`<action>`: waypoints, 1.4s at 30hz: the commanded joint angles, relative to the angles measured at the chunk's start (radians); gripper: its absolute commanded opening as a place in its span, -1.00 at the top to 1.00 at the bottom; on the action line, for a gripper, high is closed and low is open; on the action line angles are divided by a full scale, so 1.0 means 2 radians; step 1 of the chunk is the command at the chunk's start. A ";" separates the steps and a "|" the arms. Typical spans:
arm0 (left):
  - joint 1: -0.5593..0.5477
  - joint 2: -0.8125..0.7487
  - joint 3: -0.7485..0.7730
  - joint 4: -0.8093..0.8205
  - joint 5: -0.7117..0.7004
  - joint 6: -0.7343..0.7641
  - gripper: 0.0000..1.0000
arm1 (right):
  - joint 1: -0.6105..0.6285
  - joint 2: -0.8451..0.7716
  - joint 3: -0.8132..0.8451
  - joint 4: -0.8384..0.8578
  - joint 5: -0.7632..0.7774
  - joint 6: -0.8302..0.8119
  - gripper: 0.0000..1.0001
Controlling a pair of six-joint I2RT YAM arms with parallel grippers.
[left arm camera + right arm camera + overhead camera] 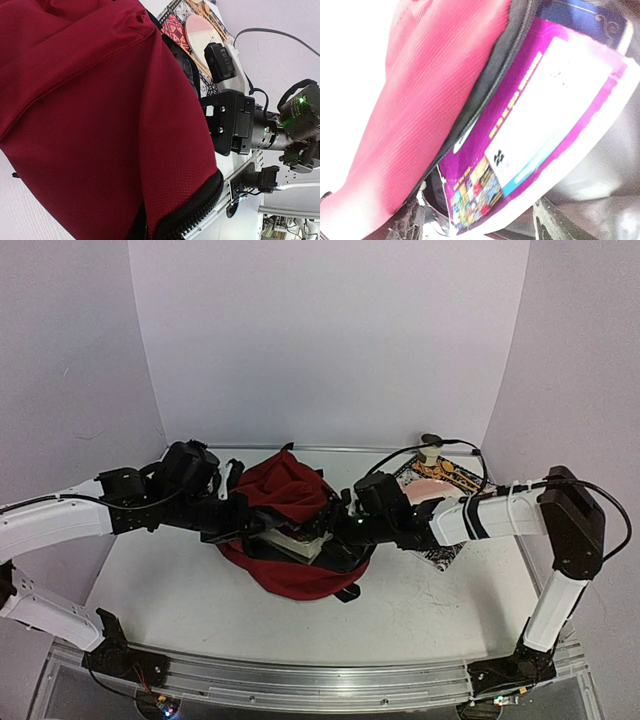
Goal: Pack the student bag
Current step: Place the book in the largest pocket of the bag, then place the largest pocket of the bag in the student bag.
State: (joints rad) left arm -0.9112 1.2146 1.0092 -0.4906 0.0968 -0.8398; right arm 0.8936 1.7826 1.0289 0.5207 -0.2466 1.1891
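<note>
Student bag (290,490), big and dark red, lies slumped in the middle of the white table (170,590), with an arm reaching in from each side. The left gripper (248,522) sits against the red cloth. The cloth fills much of its camera, so I cannot tell how its jaws stand. The right gripper (477,222) is at the bag's open mouth. Its fingers (410,220) look dark, blurry and apart, with a corner of a purple book (520,130) between them, but I cannot tell if they squeeze it. The book is tucked under the black zipper edge (485,85). Farther back on the right lies a flat patterned thing (172,25) with a pink disc (202,35) on it, partly behind the right arm (500,515). Behind that, a small cream thing (430,453) is too small to make out.
</note>
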 commanded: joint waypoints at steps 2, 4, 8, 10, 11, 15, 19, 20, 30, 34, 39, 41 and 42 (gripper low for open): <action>-0.006 0.017 0.006 0.029 0.041 -0.006 0.92 | 0.003 -0.012 0.011 -0.031 -0.006 -0.056 -0.33; -0.007 0.020 0.006 0.046 0.054 -0.011 0.92 | 0.003 0.010 0.034 -0.034 -0.013 -0.065 -0.20; -0.010 0.021 0.001 0.070 0.074 -0.019 0.92 | 0.003 0.040 0.077 -0.029 -0.028 -0.087 -0.07; -0.011 0.017 -0.008 0.071 0.072 -0.022 0.92 | 0.003 0.039 0.090 -0.027 -0.034 -0.103 -0.06; -0.011 0.014 -0.013 0.070 0.069 -0.023 0.90 | 0.003 0.036 0.094 -0.027 -0.036 -0.113 -0.06; -0.012 0.023 -0.030 0.071 0.070 -0.024 0.70 | -0.001 -0.002 0.068 -0.062 -0.015 -0.155 -0.11; -0.019 0.046 -0.024 0.074 0.070 -0.020 0.54 | -0.018 -0.061 0.028 -0.130 0.024 -0.208 -0.23; -0.021 0.052 -0.019 0.075 0.070 -0.018 0.48 | -0.023 -0.078 0.018 -0.146 0.033 -0.222 -0.26; -0.065 0.119 0.047 0.075 0.077 0.015 -0.04 | -0.116 -0.131 -0.008 -0.248 0.081 -0.331 -0.46; -0.083 0.134 0.084 0.075 0.075 0.029 -0.29 | -0.142 -0.090 0.016 -0.250 0.070 -0.353 -0.49; -0.084 0.113 0.108 0.068 0.042 0.044 -0.73 | -0.148 -0.026 0.061 -0.250 0.050 -0.365 -0.50; -0.081 0.106 0.114 0.052 0.015 0.050 -0.85 | -0.148 -0.003 0.071 -0.250 0.046 -0.362 -0.50; -0.077 0.105 0.116 0.045 0.004 0.051 -0.88 | -0.148 0.005 0.075 -0.250 0.045 -0.361 -0.48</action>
State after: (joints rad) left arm -1.0822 1.4796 1.1784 -0.3668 0.2063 -0.7782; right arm 0.5945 1.7369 1.1060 0.0521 -0.1270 0.4948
